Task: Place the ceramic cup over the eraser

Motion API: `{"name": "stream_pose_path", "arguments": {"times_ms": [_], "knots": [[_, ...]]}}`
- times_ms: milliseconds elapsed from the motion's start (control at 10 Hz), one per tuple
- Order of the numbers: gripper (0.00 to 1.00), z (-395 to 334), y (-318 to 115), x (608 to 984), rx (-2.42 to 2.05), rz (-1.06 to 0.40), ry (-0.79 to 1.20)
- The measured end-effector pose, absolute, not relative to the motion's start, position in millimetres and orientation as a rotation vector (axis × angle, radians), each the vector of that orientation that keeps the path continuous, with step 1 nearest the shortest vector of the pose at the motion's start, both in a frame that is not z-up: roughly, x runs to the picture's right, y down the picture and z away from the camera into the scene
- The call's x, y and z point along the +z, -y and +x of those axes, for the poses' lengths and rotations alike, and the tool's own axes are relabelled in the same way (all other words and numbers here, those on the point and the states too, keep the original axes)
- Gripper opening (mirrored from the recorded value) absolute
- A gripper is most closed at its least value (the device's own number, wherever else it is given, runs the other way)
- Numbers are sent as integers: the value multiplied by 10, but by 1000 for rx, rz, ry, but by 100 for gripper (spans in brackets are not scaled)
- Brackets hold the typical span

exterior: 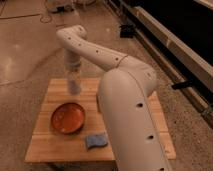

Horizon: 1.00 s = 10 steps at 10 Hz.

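My gripper (74, 88) points straight down over the far left part of the wooden table (50, 150), just behind the orange-red bowl (67, 118). A pale rounded shape at the gripper's tip may be the white ceramic cup, but I cannot tell it apart from the gripper. A small blue block, apparently the eraser (96, 141), lies near the table's front edge, to the right of the bowl and well in front of the gripper.
My own white arm (132, 115) fills the right half of the table and hides what lies there. The low table stands on a speckled floor, with a dark wall rail at the back right and cables at the far left.
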<state>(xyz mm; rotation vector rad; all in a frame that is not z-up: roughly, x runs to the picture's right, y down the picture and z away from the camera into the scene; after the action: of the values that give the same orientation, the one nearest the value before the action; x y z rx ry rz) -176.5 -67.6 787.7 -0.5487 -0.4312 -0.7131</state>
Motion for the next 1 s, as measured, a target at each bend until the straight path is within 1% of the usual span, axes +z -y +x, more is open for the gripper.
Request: {"name": "stream_pose_path", "arguments": {"times_ms": [400,700,1000], "knots": [[0,-1703,707,7698,-746,-541,450],[0,-1436,726,7588,-720,-512,461],[0,-1273,607,7422,-714,-502,484]]}}
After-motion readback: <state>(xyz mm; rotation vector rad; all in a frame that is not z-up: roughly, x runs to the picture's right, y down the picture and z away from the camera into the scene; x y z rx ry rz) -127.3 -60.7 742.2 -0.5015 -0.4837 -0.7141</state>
